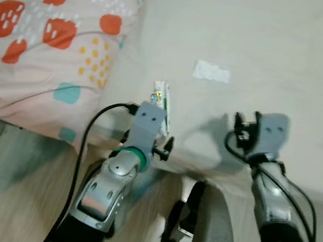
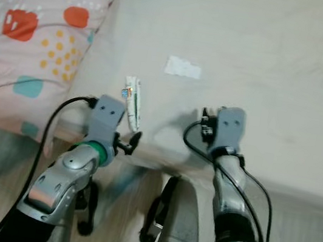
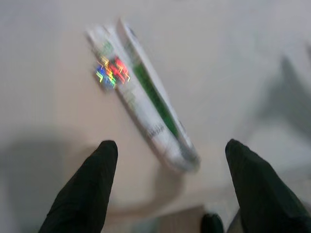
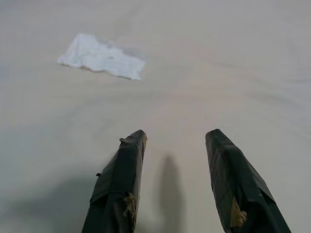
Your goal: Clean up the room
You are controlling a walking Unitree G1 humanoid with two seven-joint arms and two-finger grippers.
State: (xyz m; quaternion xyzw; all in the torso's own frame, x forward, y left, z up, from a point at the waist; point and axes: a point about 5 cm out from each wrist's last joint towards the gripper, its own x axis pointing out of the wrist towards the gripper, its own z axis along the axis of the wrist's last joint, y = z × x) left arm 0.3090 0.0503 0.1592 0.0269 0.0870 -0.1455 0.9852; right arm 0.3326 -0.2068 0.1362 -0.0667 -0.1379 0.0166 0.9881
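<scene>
My left gripper (image 3: 167, 160) is spread wide above the bed edge, holding nothing. The white-and-green wrapper (image 3: 141, 92) lies flat on the beige bed sheet (image 1: 271, 46) just ahead at 12 o'clock, its near end between my fingertips (image 3: 104, 155). Right gripper (image 4: 175, 145) also spread, empty, hovering over bare sheet; a white paper scrap (image 4: 99, 57) lies at its 11 o'clock, apart. Patterned pillow (image 1: 47, 29) at 10 o'clock. Step, as I judge it: approaching the wrapper for pickup. Next: advance, lower, and straddle the wrapper across its width before pinching.
</scene>
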